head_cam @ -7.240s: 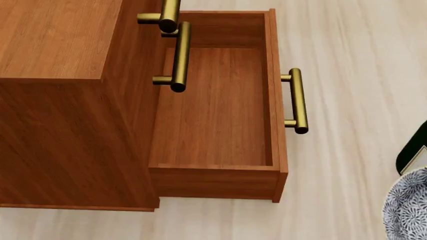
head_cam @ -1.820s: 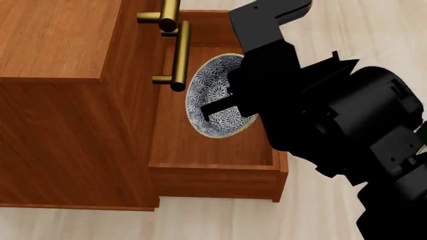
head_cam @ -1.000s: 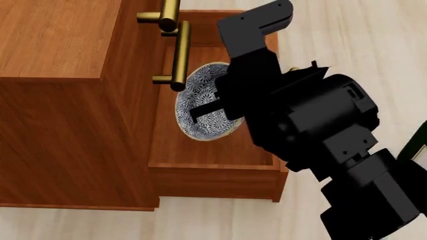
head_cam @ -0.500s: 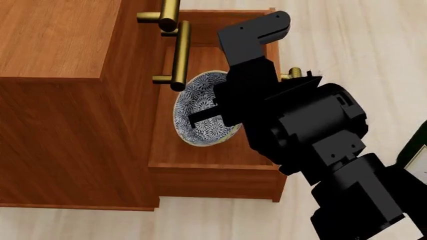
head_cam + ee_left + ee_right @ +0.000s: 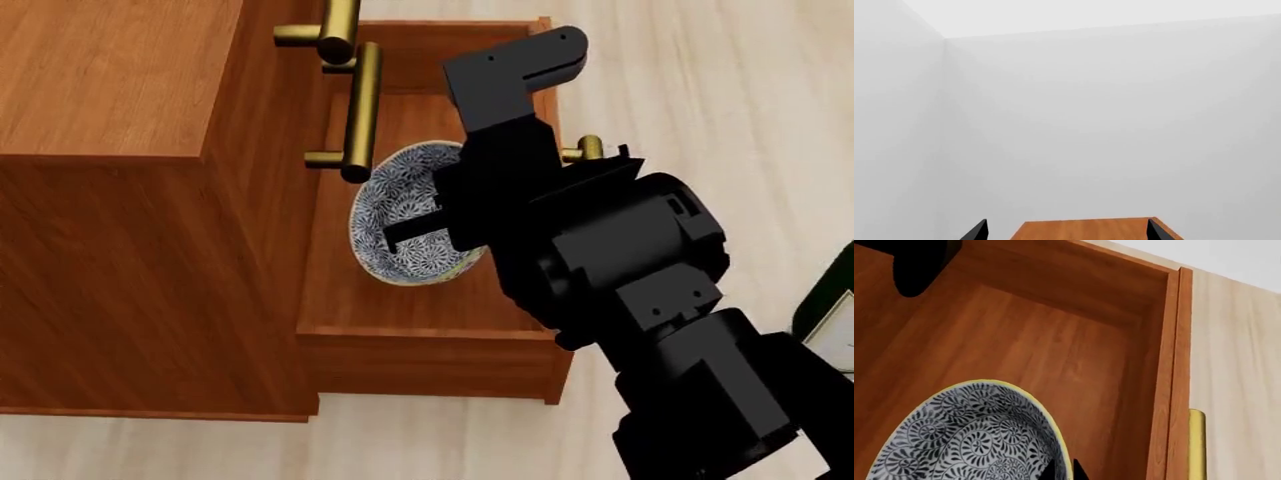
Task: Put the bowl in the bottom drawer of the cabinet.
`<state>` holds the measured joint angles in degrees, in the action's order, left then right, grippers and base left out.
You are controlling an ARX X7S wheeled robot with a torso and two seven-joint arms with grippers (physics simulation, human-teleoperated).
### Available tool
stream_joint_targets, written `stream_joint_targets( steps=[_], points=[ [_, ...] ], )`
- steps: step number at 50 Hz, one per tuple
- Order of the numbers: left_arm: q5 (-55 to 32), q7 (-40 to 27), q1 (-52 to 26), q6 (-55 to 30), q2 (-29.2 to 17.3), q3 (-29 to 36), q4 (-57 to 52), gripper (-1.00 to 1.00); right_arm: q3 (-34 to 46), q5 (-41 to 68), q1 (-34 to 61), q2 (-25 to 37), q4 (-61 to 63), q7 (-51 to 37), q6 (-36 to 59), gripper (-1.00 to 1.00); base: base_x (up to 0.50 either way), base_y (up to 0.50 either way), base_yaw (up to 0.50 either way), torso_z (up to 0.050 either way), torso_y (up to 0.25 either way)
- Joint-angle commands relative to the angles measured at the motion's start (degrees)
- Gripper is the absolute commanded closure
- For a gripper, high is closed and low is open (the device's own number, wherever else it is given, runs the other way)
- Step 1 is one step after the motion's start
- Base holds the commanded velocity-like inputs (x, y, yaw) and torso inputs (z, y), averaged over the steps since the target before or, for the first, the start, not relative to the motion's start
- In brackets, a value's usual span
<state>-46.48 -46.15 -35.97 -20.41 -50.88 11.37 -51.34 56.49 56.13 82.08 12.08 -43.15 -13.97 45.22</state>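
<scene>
The bowl (image 5: 400,210), blue-grey patterned with a yellowish rim, hangs tilted inside the open bottom drawer (image 5: 427,352) of the cabinet (image 5: 107,70). My right gripper (image 5: 441,215) is shut on its rim, and the black arm covers the bowl's right side. In the right wrist view the bowl (image 5: 967,440) fills the near corner, its rim pinched by that gripper (image 5: 1063,473) above the drawer floor (image 5: 1054,340). I cannot tell if the bowl touches the floor. My left gripper (image 5: 1066,234) stands open and empty above a wooden top (image 5: 1101,225). It is out of the head view.
Two brass handles (image 5: 360,110) of the upper drawers jut out over the drawer's left side, close to the bowl. The bottom drawer's own handle (image 5: 587,152) peeks out beside my arm. A dark object (image 5: 834,300) stands at the right edge on the pale floor (image 5: 707,80).
The drawer was empty, with the bowl at the lower right edge. My right arm has carried the bowl into the drawer and moved it toward the drawer's near left; it has barely moved in the last half second.
</scene>
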Motion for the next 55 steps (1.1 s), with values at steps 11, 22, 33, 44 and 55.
stream_joint_targets(
  steps=[11,22,33,44,55],
  points=[
    [0.0,-0.21,-0.13,0.0,0.03,0.3,-0.11,-1.0,0.66,0.48,-0.72,0.48,1.15,0.49,1.08,-1.0,0.0,0.0,0.0,0.0,0.0],
    [-0.05,-0.34,-0.36,-0.03,0.03,0.41,-0.17,-1.0,0.53,0.91,-0.53,1.21,2.5,-0.2,2.02,-1.0,0.0,0.0,0.0,0.0,0.0],
    [-0.34,-0.52,-0.9,-0.31,0.1,0.66,-0.31,-1.0,-0.06,1.83,-0.09,2.45,5.0,-1.59,3.46,-1.0,0.0,0.0,0.0,0.0,0.0],
    [-1.25,-1.15,-2.05,-1.1,0.07,0.87,-0.94,-1.0,-1.07,3.4,0.26,4.57,8.99,-4.07,5.73,-1.0,0.0,0.0,0.0,0.0,0.0],
    [-2.04,-1.51,-2.78,-1.39,-0.03,0.87,-1.26,-1.0,-2.31,5.3,0.92,6.2,13.4,-6.44,7.93,-1.0,0.0,0.0,0.0,0.0,0.0]
  ],
)
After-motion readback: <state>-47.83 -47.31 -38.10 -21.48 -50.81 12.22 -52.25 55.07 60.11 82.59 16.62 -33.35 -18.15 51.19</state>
